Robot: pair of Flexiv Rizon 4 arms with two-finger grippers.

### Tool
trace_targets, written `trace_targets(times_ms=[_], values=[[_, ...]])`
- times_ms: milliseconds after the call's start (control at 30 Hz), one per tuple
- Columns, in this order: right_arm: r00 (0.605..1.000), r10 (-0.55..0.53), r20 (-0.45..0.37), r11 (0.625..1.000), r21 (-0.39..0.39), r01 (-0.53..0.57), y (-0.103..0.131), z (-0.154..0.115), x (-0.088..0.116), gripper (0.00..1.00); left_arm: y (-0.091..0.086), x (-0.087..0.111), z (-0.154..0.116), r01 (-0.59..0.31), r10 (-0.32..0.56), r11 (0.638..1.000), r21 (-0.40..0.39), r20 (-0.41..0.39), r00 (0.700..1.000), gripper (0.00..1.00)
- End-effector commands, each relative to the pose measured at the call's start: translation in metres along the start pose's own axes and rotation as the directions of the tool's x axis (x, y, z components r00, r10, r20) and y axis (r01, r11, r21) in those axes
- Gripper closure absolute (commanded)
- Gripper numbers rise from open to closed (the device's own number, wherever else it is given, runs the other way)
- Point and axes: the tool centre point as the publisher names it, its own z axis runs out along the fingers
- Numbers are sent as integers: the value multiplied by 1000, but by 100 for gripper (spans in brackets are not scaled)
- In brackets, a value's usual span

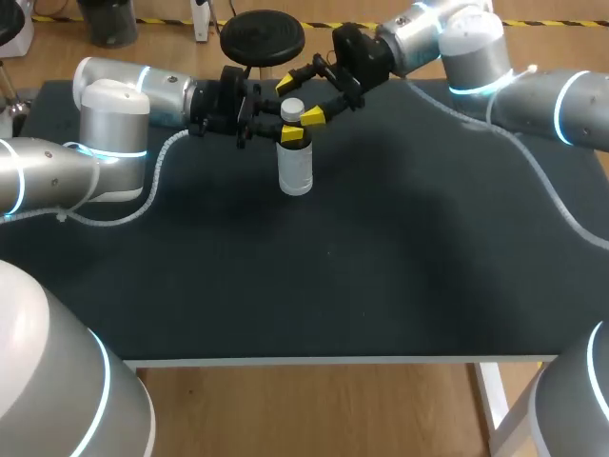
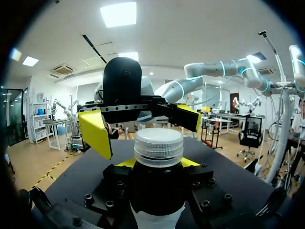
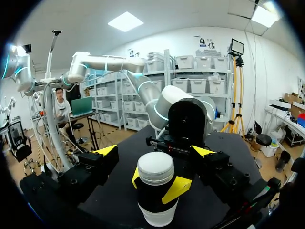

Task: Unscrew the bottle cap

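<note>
Tightly on bottle (image 1: 295, 169), left claw (image 1: 291, 135); right claw (image 1: 301, 100) wide apart.

Nothing on my dark matte table (image 1: 381, 286) can be read: no writing, number or sign. The small black bottle (image 1: 295, 171) has a pale lower body below its white ribbed screw cap (image 1: 292, 108) (whether any print sits there I cannot tell, it is too small and partly hidden). In both wrist views the top of that cap shows plain white.
</note>
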Motion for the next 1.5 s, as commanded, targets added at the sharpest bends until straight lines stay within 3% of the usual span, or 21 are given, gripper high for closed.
trace_targets(times_ms=[33, 433, 1500], values=[[901, 3, 434, 1000, -3, -1, 0, 2, 7, 0, -1, 0, 0, 1, -1, 1000, -2, -1, 1000, 100], [852, 28, 523, 999, -42, -7, 2, 9, 4, 0, -1, 0, 0, 1, -1, 1000, -2, -1, 1000, 100], [838, 81, 540, 996, -69, -52, -5, 10, -6, 0, -1, 0, 0, 1, -1, 1000, -2, -1, 1000, 100]])
